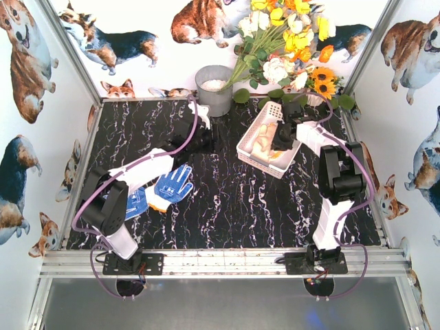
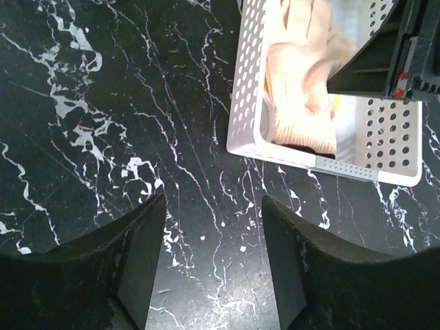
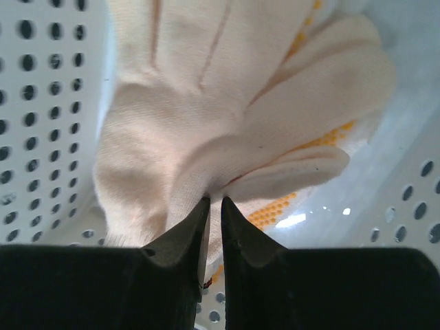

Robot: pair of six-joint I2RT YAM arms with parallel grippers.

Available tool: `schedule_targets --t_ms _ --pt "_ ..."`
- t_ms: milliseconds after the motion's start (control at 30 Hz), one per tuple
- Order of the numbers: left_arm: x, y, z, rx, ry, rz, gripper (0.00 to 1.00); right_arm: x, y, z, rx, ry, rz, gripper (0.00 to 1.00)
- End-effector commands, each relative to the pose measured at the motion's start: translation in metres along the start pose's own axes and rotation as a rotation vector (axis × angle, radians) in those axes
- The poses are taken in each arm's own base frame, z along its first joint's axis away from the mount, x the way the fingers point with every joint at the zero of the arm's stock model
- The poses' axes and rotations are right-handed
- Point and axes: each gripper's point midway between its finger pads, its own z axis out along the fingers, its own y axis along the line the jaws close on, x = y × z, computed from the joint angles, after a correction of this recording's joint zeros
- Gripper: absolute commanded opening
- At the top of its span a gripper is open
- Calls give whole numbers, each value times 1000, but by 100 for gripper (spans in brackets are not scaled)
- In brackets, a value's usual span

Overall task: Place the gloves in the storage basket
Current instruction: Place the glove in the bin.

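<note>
The white storage basket (image 1: 251, 128) stands at the back right of the table. My right gripper (image 1: 280, 141) is down inside it, shut on a fold of a cream glove (image 3: 206, 117) that lies in the basket (image 3: 48, 103); the jaws (image 3: 214, 201) pinch the fabric. Orange-dotted knit (image 3: 275, 206) shows under that glove. Two blue dotted gloves (image 1: 172, 187) (image 1: 135, 203) lie on the table at the front left. My left gripper (image 1: 206, 141) is open and empty over bare table (image 2: 213, 203), just left of the basket (image 2: 244, 103) holding the cream glove (image 2: 302, 75).
A grey metal bucket (image 1: 214, 89) stands at the back centre, with a bunch of flowers (image 1: 289, 41) behind the basket. Corgi-print walls close the table on three sides. My right arm's wrist (image 2: 392, 55) hangs over the basket.
</note>
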Motion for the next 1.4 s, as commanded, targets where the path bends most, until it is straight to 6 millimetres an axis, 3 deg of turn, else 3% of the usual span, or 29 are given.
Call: schedule_targets --t_ms 0,133,400,500,600,733,933,1100,1200,1367 --pt "-11 3 -11 -7 -42 -17 53 -35 48 -21 -147 -107 -62 16" --pt "-8 7 -19 -18 -39 -25 53 -32 53 -4 -157 -73 -53 14" --pt "5 29 -41 -86 -18 -36 54 -33 57 7 -170 -68 -46 19" --pt "14 40 -48 -109 1 -66 54 -28 55 17 -160 -39 -43 19" --pt "23 58 -60 -165 18 -94 54 -27 56 14 -166 -35 -51 20" --pt "43 86 -76 -265 69 -125 57 -35 63 -13 -198 -73 -81 25" --pt "90 115 -106 -399 195 -148 56 -41 75 -83 -282 -171 -111 33" --pt "131 118 -128 -418 297 -119 43 -22 76 -133 -356 -215 -109 38" --pt "153 121 -138 -432 344 -109 42 -4 74 -158 -400 -223 -109 40" --pt "173 131 -151 -494 393 -76 42 29 65 -181 -444 -211 -100 41"
